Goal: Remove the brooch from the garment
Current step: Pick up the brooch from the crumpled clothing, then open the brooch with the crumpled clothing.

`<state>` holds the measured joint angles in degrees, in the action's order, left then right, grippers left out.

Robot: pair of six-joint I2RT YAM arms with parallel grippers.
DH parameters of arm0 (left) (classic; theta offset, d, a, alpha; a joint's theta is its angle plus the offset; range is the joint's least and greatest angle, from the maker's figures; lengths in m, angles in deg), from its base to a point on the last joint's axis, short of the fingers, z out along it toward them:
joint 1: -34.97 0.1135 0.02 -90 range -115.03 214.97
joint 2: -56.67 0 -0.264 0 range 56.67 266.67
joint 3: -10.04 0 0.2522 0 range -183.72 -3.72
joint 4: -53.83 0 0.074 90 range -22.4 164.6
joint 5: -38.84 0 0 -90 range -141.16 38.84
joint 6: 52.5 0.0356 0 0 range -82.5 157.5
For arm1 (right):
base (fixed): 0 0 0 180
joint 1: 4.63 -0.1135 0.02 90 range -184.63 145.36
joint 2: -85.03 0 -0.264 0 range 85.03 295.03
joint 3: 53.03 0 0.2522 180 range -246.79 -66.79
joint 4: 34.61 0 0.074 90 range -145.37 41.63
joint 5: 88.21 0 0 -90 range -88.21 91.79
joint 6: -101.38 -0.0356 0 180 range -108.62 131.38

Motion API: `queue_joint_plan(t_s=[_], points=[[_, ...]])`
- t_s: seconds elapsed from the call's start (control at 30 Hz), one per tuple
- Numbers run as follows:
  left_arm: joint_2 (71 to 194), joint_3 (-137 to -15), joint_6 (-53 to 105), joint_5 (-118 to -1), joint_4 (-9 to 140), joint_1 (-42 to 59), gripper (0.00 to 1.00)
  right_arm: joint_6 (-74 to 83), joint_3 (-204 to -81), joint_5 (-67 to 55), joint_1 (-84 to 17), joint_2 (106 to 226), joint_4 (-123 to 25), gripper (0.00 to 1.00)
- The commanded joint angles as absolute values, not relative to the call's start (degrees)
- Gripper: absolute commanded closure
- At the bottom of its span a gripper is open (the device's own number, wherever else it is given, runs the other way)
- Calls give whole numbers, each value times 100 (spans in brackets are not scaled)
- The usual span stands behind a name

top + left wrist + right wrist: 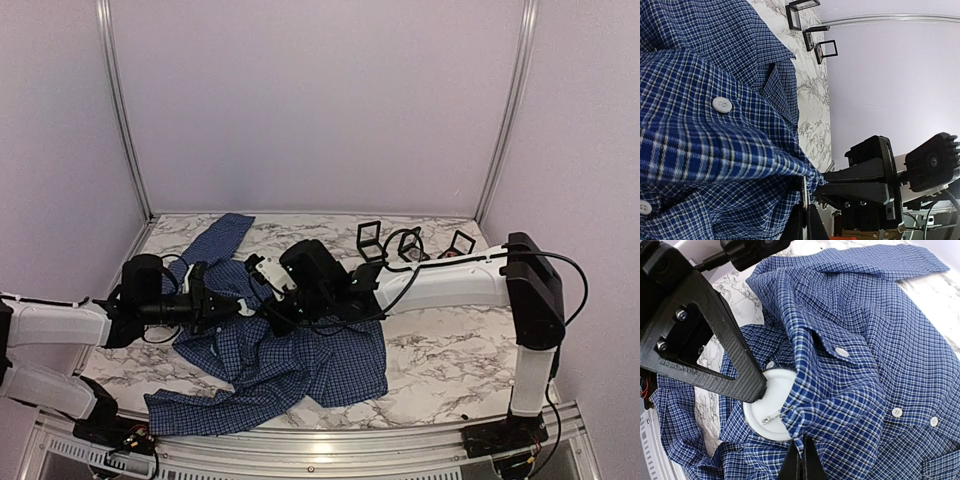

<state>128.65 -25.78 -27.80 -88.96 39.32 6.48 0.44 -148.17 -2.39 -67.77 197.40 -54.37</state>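
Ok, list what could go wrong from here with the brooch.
1. The pin of the brooch looks threaded through the garment; pulling apart could tear cloth.
2. The left end effector seems to grip only the brooch rim, so it may slip.
3. The right end effector pinches fabric right beside it; the two could collide.

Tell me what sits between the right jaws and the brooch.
Right wrist view: only a fold of the garment, pinched by the right gripper close beside the brooch, whose pin enters that cloth.
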Motion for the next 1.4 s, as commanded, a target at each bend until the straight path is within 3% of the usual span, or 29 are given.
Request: queue_joint_plan(t_s=[0.0,0.37,0.8,1.07,1.37], points=[[12295,-3019,-1775,-8290,5616,632,100,-66,-14956,-443,-6840,19614,-5440,100],[11150,-3581,-1124,-6588,7707,632,100,-146,-15562,-984,-7092,20126,-5479,100],[10396,-3074,-610,-5789,6394,627,100,-250,-15880,-1188,-7044,20170,-5510,100],[10278,-2526,-436,-5688,5049,544,100,-437,-15854,-1486,-6820,20031,-5363,89],[10642,-2145,-615,-5907,3650,343,100,-1081,-15400,-2134,-6324,19700,-4470,60]])
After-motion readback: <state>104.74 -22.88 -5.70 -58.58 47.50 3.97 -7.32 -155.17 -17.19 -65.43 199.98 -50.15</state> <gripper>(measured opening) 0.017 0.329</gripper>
